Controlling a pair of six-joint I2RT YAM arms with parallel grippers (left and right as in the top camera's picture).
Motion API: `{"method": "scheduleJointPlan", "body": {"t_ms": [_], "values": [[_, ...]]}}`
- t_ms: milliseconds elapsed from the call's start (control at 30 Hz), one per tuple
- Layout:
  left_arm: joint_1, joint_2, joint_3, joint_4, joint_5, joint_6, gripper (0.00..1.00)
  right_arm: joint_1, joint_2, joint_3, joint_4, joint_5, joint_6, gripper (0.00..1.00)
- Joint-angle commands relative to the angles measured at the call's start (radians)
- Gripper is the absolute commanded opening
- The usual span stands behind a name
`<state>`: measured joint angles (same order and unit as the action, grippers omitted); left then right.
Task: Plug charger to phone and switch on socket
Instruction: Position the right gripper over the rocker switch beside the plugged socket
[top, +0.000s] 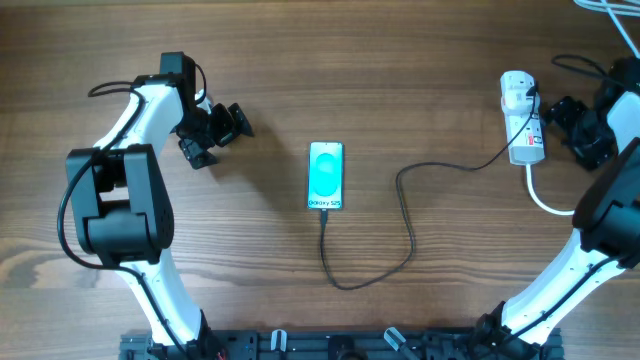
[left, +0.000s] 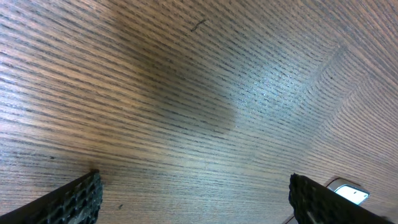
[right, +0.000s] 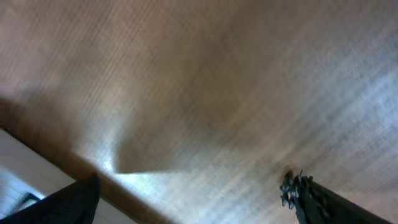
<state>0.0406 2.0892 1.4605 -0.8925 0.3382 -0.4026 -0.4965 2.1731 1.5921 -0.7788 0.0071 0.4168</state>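
Left end effector (top: 222, 140): fingers spread wide, nothing between them, over bare bench (top: 250, 60).
Right end effector (top: 572, 130): fingers spread wide too, holding nothing.
Socket (top: 522, 118): white, lying just left of the right end effector. A white plug sits in it. Its red marks are too small to read.
Phone (top: 326, 176): between both end effectors, well right of the left one, blue screen up. The white band seems to read "Galaxy S25".
Charger (top: 408, 240): thin black cable. Its tip meets the phone's white-band end, and it loops over to the socket.
White cable (top: 545, 203): thicker, and it curves from the socket toward the right arm.
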Motion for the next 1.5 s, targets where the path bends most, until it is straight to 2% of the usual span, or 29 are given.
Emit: {"method": "scheduleJointPlan", "body": {"t_ms": [0,500,800,1467], "values": [[0.003,0.022,-0.023,0.003,-0.021,0.005,1.0,0.0,0.014,-0.019,0.069,-0.058,-0.013,1.0],[0.003,0.022,-0.023,0.002,-0.021,0.005,1.0,-0.002,0.013,-0.017,0.13,-0.132,-0.033,1.0],[0.003,0.022,-0.022,0.002,-0.021,0.005,1.0,-0.002,0.002,0.005,0.068,-0.136,-0.127,1.0],[0.003,0.022,-0.023,0.002,-0.021,0.005,1.0,0.0,0.002,0.003,0.018,-0.166,-0.126,1.0]]}}
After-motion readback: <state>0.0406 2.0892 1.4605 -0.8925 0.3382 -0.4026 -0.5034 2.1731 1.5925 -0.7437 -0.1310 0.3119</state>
